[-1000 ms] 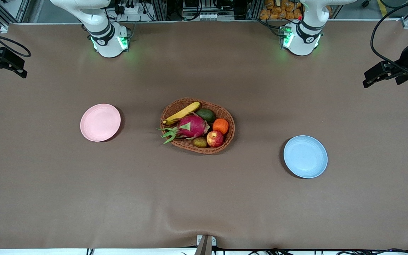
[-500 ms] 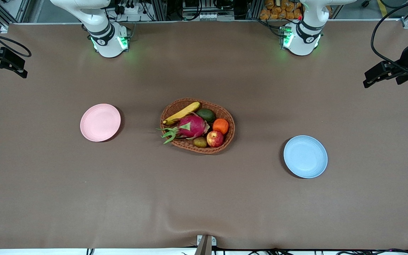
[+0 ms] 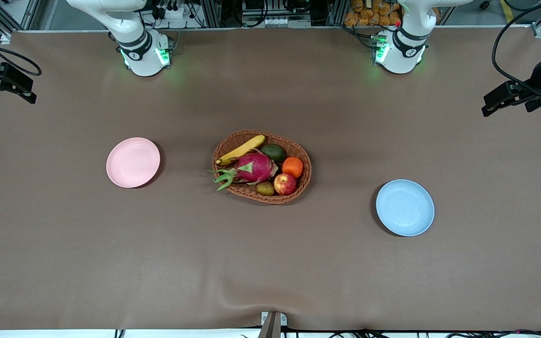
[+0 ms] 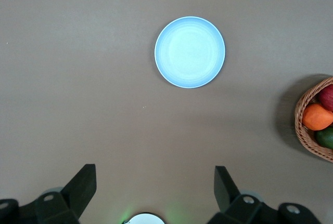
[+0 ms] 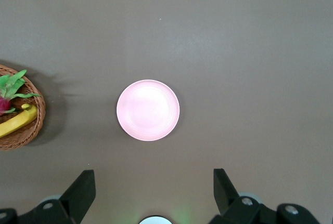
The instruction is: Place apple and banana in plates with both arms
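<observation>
We found the apple (image 3: 285,183) and the banana (image 3: 241,150) both lying in the wicker basket (image 3: 298,149) at the middle of the brown worktop (image 3: 270,263). The banana lay along the basket's rim farther from the front camera, and the apple sat at the nearer rim, just beside an orange (image 3: 292,166) and a dragon fruit (image 3: 253,167). The pink plate (image 3: 133,162) lay bare toward the right arm's end of the worktop and the blue plate (image 3: 405,207) bare toward the left arm's end, each well apart from the basket. Both arms waited high up. The left hand (image 4: 154,186) hung over bare worktop near the blue plate (image 4: 190,52), its fingers spread wide and holding nothing. The right hand (image 5: 154,182) likewise hung near the pink plate (image 5: 148,110), wide open and apparently holding nothing.
</observation>
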Motion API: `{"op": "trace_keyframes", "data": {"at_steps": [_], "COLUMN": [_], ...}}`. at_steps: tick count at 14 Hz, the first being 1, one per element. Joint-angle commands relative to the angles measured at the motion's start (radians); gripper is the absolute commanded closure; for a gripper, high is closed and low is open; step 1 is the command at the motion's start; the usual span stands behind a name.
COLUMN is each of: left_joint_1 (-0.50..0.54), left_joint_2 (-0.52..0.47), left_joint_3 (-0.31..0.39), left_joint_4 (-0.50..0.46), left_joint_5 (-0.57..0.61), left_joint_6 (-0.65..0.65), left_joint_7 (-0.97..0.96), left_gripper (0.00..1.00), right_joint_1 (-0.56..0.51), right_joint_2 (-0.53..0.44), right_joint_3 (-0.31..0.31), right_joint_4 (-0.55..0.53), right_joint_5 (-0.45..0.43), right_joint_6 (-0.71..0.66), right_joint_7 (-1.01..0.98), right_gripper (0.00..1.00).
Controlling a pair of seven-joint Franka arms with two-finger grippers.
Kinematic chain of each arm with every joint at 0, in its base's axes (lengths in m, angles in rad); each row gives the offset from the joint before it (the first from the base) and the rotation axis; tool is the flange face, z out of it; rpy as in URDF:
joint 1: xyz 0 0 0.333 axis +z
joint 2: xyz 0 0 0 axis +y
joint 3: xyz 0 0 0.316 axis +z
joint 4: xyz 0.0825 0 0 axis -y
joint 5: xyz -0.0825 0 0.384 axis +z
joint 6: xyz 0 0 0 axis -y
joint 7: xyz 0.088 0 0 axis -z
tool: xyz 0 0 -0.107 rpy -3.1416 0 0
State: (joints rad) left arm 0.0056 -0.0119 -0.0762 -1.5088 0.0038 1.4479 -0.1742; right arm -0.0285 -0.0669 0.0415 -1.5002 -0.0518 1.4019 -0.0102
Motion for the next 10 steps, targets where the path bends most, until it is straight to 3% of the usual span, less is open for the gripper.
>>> {"op": "trace_keyframes", "data": {"at_steps": [1,10], "left_joint_1": [0.004,-0.003], "left_joint_2": [0.012,0.015], "left_joint_3": [-0.002,-0.002], "left_joint_4": [0.029,0.022], "left_joint_5": [0.010,0.008], "left_joint_6": [-0.023,-0.023], "left_joint_7": [0.013,0.013], "left_gripper": [0.00,0.00], "right_joint_1": [0.005,-0.002], "right_joint_2": [0.016,0.018], "right_joint_3": [-0.002,-0.003], "right_joint_4": [0.029,0.028], "right_joint_5": [-0.017,-0.016], "right_joint_6": [-0.011,-0.009], "right_joint_7": [-0.010,-0.011], "right_gripper": [0.00,0.00]}}
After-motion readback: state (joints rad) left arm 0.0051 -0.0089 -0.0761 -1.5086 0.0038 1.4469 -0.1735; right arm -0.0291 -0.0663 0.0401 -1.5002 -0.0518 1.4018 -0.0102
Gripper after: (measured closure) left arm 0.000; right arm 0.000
